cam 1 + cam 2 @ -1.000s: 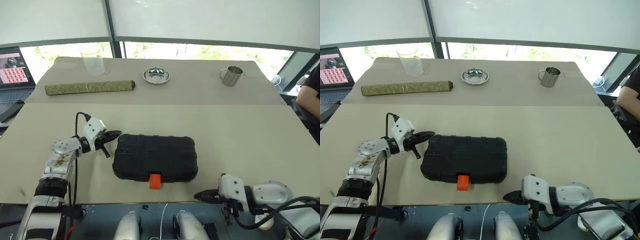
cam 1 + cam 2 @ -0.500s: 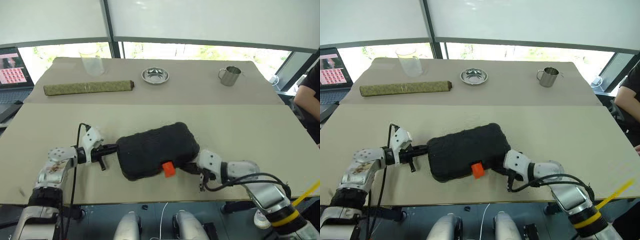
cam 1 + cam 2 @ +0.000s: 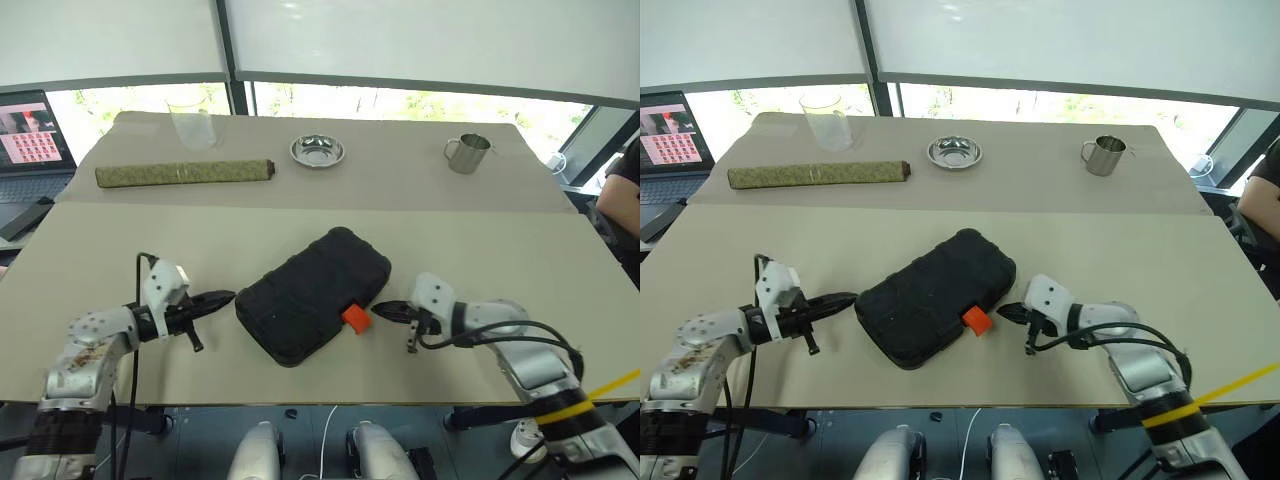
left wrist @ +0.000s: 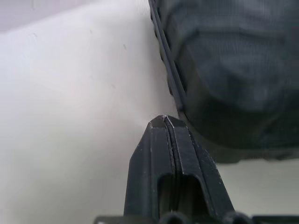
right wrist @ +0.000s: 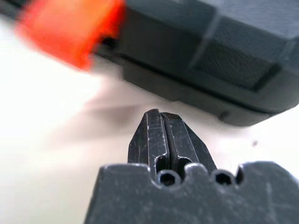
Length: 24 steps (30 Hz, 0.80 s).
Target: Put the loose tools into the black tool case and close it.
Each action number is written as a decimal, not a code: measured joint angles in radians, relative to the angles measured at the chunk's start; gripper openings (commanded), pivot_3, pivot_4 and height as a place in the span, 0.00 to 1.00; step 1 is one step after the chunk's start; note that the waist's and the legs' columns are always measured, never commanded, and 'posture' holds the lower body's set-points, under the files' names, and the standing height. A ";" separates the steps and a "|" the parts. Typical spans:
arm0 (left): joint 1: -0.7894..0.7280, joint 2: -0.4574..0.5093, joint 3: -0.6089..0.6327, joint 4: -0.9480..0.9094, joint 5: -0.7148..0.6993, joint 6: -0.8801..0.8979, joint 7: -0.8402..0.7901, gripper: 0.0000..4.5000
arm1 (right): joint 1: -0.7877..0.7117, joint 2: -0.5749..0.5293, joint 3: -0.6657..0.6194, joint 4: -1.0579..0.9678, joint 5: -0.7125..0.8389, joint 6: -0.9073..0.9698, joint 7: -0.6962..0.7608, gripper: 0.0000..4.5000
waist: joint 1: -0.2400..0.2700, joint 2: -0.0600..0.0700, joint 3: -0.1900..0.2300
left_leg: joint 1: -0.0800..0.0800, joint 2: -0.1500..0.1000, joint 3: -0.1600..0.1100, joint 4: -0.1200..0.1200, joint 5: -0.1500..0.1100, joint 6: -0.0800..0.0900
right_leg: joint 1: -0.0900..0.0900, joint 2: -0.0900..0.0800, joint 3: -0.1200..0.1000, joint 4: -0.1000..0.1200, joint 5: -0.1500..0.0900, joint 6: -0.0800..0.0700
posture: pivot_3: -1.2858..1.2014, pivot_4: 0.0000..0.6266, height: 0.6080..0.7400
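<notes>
A: What is the black pointy thing coming up in the middle?

B: That is the left claw [image 4: 164, 119]. Its two fingers [image 4: 152, 154] are pressed flat together, with just a thin line between them. Nothing is held in it.

A: And the big dark thing past the tip?

B: That is the black tool case [image 4: 229, 70]. It has a bumpy skin and a round corner. It is closed, with a seam running along its edge. The corner sits just beside the claw's tip. I cannot tell if they touch.

A: What is the pale part?

B: That is the table [image 4: 70, 116]. It lies under the claw and on its other side.
</notes>
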 measured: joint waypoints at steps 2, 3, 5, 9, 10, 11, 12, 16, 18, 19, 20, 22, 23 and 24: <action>-0.061 0.003 -0.011 0.007 -0.018 0.026 -0.019 0.01 | 0.053 -0.025 -0.033 -0.082 0.064 0.050 0.023 0.00 | 0.000 0.000 0.000 | 0.000 0.000 0.000 0.000 0.000 0.000 | 0.001 0.000 0.000 0.000 0.000 0.000 | 0.52 0.24 1.00; -0.093 0.002 -0.024 0.010 -0.024 0.042 -0.032 0.01 | 0.079 -0.040 -0.051 -0.131 0.102 0.089 0.030 0.00 | 0.001 0.000 0.000 | 0.000 0.000 0.000 0.000 0.000 0.000 | 0.000 0.000 0.000 0.000 0.000 0.000 | 0.52 0.24 1.00; -0.143 -0.002 -0.061 0.012 -0.034 0.064 -0.063 0.01 | 0.111 -0.063 -0.080 -0.229 0.162 0.154 0.034 0.00 | 0.001 0.000 0.000 | 0.000 0.000 0.000 0.000 0.000 0.000 | 0.001 0.000 0.000 0.000 0.000 0.000 | 0.52 0.24 1.00; -0.206 -0.054 -0.171 0.007 -0.025 0.079 -0.096 0.01 | 0.105 -0.049 -0.083 -0.326 0.180 0.209 0.001 0.00 | -0.004 0.000 0.000 | 0.000 0.000 0.000 0.000 0.000 0.000 | 0.000 0.001 0.000 0.000 0.000 0.000 | 0.52 0.24 1.00; -0.216 -0.070 -0.199 0.007 -0.015 0.078 -0.101 0.01 | 0.095 -0.036 -0.080 -0.333 0.180 0.218 -0.010 0.00 | -0.006 0.000 0.000 | 0.000 -0.001 0.000 0.000 0.000 0.000 | 0.000 0.001 0.000 0.000 0.000 0.000 | 0.52 0.24 1.00; -0.224 -0.085 -0.225 0.007 -0.005 0.072 -0.108 0.01 | 0.082 -0.022 -0.074 -0.335 0.179 0.224 -0.021 0.00 | -0.008 0.000 0.000 | 0.000 -0.001 0.000 0.000 0.000 0.000 | 0.000 0.001 0.000 0.000 0.000 0.000 | 0.52 0.24 1.00; -0.233 -0.085 -0.240 0.007 0.005 0.062 -0.113 0.01 | 0.074 -0.020 -0.069 -0.334 0.174 0.225 -0.029 0.00 | -0.009 0.000 0.000 | 0.000 -0.001 0.000 0.000 0.000 0.000 | 0.000 0.001 0.000 0.000 0.000 0.000 | 0.52 0.24 1.00; -0.256 -0.088 -0.264 0.029 0.039 0.020 -0.132 0.01 | 0.060 -0.012 -0.039 -0.311 0.153 0.221 -0.032 0.00 | -0.010 0.000 0.000 | 0.000 -0.001 -0.001 0.000 0.000 0.000 | 0.000 0.001 0.000 -0.001 0.000 0.000 | 0.52 0.24 1.00; -0.259 -0.094 -0.267 0.038 0.045 0.006 -0.136 0.01 | 0.057 -0.011 -0.030 -0.295 0.139 0.219 -0.032 0.00 | -0.009 0.000 0.000 | 0.000 -0.001 0.000 0.000 0.000 0.000 | 0.001 0.000 0.000 -0.001 0.000 0.001 | 0.52 0.24 1.00; -0.259 -0.095 -0.267 0.041 0.046 -0.004 -0.139 0.01 | 0.052 -0.011 -0.024 -0.289 0.132 0.217 -0.029 0.00 | -0.009 0.000 0.000 | 0.000 -0.001 -0.001 0.000 0.000 0.000 | 0.001 0.000 0.000 -0.001 0.000 0.001 | 0.52 0.24 1.00; -0.259 -0.095 -0.267 0.043 0.047 -0.007 -0.142 0.01 | 0.049 -0.011 -0.020 -0.289 0.131 0.214 -0.027 0.00 | -0.009 0.000 0.000 | 0.000 -0.001 -0.001 0.000 0.000 0.000 | 0.001 0.000 0.000 -0.001 0.000 0.001 | 0.52 0.24 1.00; -0.256 -0.095 -0.266 0.044 0.047 -0.012 -0.143 0.01 | 0.048 -0.011 -0.014 -0.289 0.127 0.210 -0.027 0.00 | -0.010 0.000 0.000 | 0.000 -0.001 -0.001 0.000 0.000 0.000 | 0.001 0.000 0.000 -0.001 0.000 0.001 | 0.52 0.24 1.00; -0.253 -0.095 -0.263 0.043 0.047 -0.017 -0.142 0.01 | 0.047 -0.009 -0.010 -0.288 0.125 0.207 -0.028 0.00 | -0.010 0.000 0.000 | 0.000 -0.001 -0.001 0.000 0.000 0.000 | 0.001 0.000 0.001 -0.001 0.000 0.001 | 0.52 0.24 1.00; -0.249 -0.095 -0.261 0.043 0.047 -0.023 -0.142 0.01 | 0.047 -0.004 -0.006 -0.287 0.123 0.203 -0.028 0.00 | -0.010 0.000 0.000 | 0.000 -0.001 -0.001 0.000 0.000 0.000 | 0.001 0.000 0.000 -0.001 0.000 0.001 | 0.52 0.24 1.00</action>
